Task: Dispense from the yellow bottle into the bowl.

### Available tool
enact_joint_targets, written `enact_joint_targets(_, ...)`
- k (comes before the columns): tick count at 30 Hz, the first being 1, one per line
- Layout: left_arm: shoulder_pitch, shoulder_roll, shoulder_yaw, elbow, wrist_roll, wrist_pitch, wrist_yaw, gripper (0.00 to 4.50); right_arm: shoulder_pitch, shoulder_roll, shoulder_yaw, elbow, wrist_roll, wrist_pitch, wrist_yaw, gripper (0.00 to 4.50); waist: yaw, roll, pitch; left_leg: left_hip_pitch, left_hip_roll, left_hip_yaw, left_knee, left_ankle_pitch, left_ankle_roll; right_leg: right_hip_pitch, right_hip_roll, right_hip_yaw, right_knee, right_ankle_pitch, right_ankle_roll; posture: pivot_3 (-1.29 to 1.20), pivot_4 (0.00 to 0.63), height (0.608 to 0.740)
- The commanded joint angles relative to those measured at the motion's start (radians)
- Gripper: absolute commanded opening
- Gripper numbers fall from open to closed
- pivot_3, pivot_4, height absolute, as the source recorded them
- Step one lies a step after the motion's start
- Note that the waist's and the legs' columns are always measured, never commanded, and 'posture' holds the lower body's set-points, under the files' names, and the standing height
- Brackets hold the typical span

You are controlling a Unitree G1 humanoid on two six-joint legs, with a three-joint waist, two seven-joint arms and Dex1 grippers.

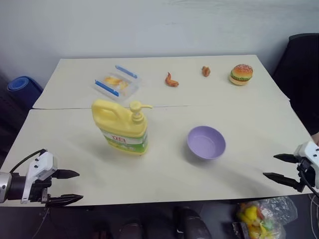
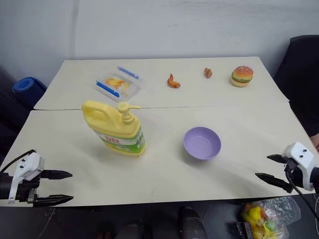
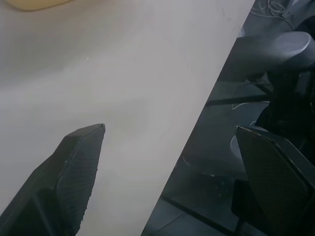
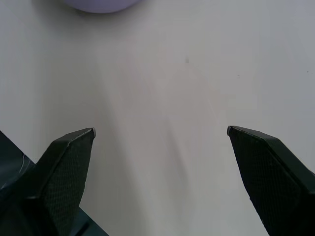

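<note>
Head views, progress: nothing dispensed yet, as far as I can judge; the yellow bottle (image 1: 123,127) stands upright left of centre on the table (image 1: 164,169), pump nozzle aimed right toward the bowl (image 1: 206,142), which sits well apart from it and looks empty; approach, press and pour all remain.
Head views, claws: left gripper (image 1: 66,187) and right gripper (image 1: 280,169) hover at the near corners, both spread wide and holding nothing.
Head views, surface and room: pale table; clear food container (image 1: 116,83), toy burger (image 1: 241,74) and two small food pieces at the far side; plain white wall behind.
Left wrist view: fingers (image 3: 74,172) wide apart over the table's near edge; dark floor beyond.
Right wrist view: fingers (image 4: 69,167) wide apart over bare tabletop; bowl rim (image 4: 101,6) ahead.
</note>
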Motion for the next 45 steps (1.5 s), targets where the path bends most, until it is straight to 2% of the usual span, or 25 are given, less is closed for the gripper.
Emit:
enact_joint_targets(1, -0.012, -0.005, 0.016, 0.008, 0.004, -0.024, -0.003, 4.50, -0.003, -0.002, -0.045, -0.019, 0.014, -0.002, -0.005, 4.48, 0.000, 0.000, 0.000, 0.000, 0.000, 0.000, 0.000, 0.000, 0.000, 0.000, 0.000, 0.000, 0.000, 0.000, 0.000, 0.00, 0.150, 0.740)
enact_joint_targets(11, -0.102, -0.056, -0.005, 0.004, -0.028, 0.005, 0.057, 4.50, 0.015, 0.006, -0.048, -0.036, 0.013, -0.009, -0.024, 4.48, 0.001, 0.000, 0.000, 0.001, -0.001, 0.001, 0.000, 0.000, 0.000, 0.000, 0.000, 0.001, 0.001, 0.000, 0.000, 0.00, 0.150, 0.740)
enact_joint_targets(14, -0.149, -0.052, 0.007, -0.056, -0.124, 0.105, 0.048, 4.50, 0.031, -0.003, -0.070, -0.093, 0.036, 0.025, -0.021, 4.48, 0.002, 0.000, 0.000, 0.001, -0.001, 0.001, 0.001, 0.000, 0.000, 0.000, 0.000, 0.001, 0.002, 0.000, 0.000, 0.00, 0.150, 0.740)
enact_joint_targets(19, -0.213, 0.011, 0.066, -0.209, -0.357, 0.307, -0.013, 4.50, 0.052, 0.008, -0.128, -0.341, 0.155, 0.187, -0.048, 4.48, 0.001, -0.002, 0.001, 0.001, 0.000, 0.001, 0.001, 0.001, -0.001, 0.000, 0.000, 0.002, 0.003, 0.000, 0.001, 0.00, 0.150, 0.740)
enact_joint_targets(24, -0.430, 0.105, 0.013, -0.305, -0.535, 0.422, -0.022, 4.50, 0.003, 0.000, -0.060, -0.608, 0.233, 0.348, -0.146, 4.48, 0.002, -0.003, 0.001, 0.001, -0.001, 0.000, 0.002, 0.002, -0.003, 0.000, 0.001, 0.002, 0.004, 0.000, 0.001, 0.00, 0.150, 0.740)
enact_joint_targets(28, -0.616, 0.132, -0.153, -0.316, -0.474, 0.350, -0.090, 4.50, -0.117, 0.020, 0.128, -0.720, 0.178, 0.423, -0.275, 4.48, 0.001, -0.003, 0.001, 0.001, -0.002, 0.001, 0.002, 0.003, -0.004, 0.000, 0.002, 0.001, 0.004, 0.000, 0.001, 0.00, 0.150, 0.740)
enact_joint_targets(35, -0.938, 0.046, -0.417, -0.214, -0.353, 0.278, -0.196, 4.50, -0.294, 0.155, 0.454, -0.703, 0.001, 0.488, -0.473, 4.48, 0.003, -0.005, 0.002, 0.000, -0.004, 0.003, 0.005, 0.004, -0.005, 0.000, 0.015, 0.001, 0.003, 0.000, 0.001, 0.00, 0.150, 0.740)
enact_joint_targets(40, -1.031, -0.035, -0.516, -0.147, -0.255, 0.213, -0.222, 4.50, -0.322, 0.214, 0.562, -0.643, -0.096, 0.437, -0.500, 4.48, 0.003, -0.005, 0.002, -0.004, -0.004, 0.003, 0.011, 0.004, -0.005, -0.002, 0.017, 0.001, 0.004, 0.001, 0.001, 0.00, 0.150, 0.740)
enact_joint_targets(45, -1.067, -0.081, -0.537, -0.128, -0.231, 0.203, -0.222, 4.50, -0.329, 0.244, 0.616, -0.581, -0.167, 0.386, -0.501, 4.48, 0.003, -0.006, 0.002, -0.012, -0.003, 0.002, 0.018, 0.003, -0.003, -0.004, 0.017, 0.001, 0.005, 0.001, 0.003, 0.00, 0.150, 0.740)
